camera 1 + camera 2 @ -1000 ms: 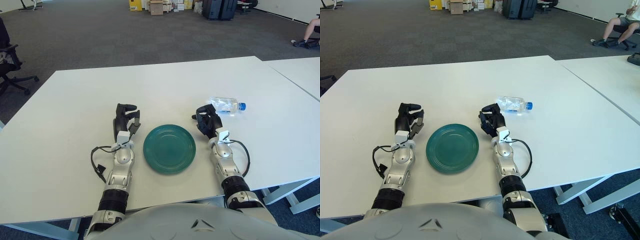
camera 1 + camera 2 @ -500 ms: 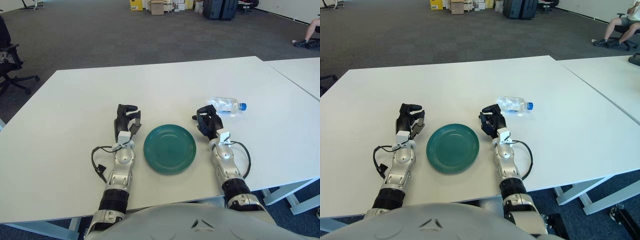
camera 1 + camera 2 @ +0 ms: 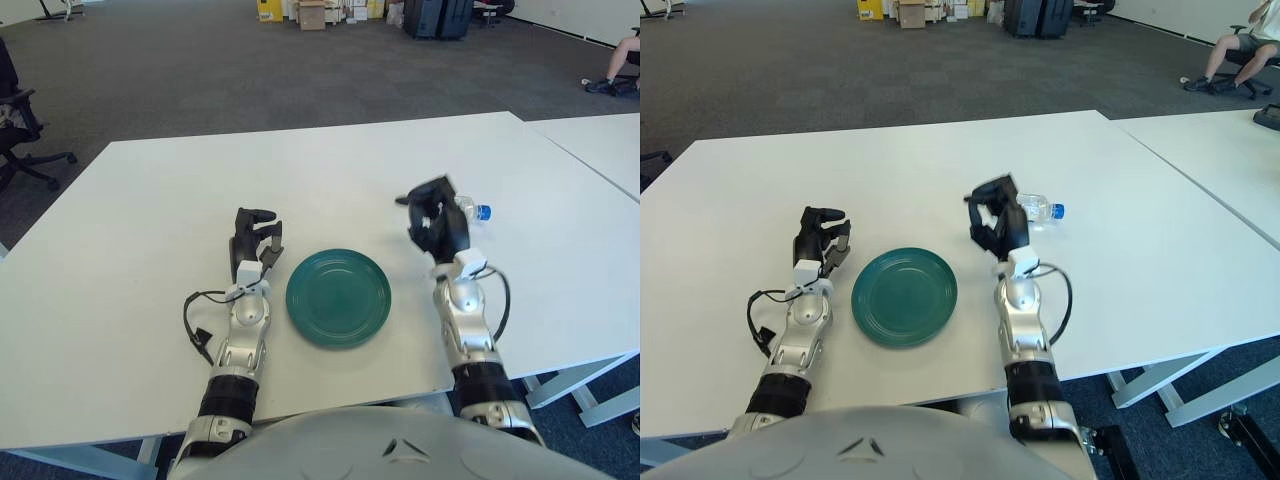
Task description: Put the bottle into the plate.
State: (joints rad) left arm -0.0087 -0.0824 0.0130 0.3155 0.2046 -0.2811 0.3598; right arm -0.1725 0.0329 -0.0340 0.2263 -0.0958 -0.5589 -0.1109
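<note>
A clear plastic bottle with a blue cap lies on its side on the white table, right of centre; my right hand partly hides it. A round dark green plate sits between my two arms. My right hand is raised just in front of the bottle, fingers half curled and holding nothing. My left hand rests on the table left of the plate, fingers relaxed and empty.
The white table stretches wide around the plate. A second white table adjoins at the right. An office chair stands at far left, boxes at the back, and a seated person at far right.
My right hand has lifted off the table and moved forward and right toward the bottle, now covering part of it. The left hand, plate and bottle have not moved.
</note>
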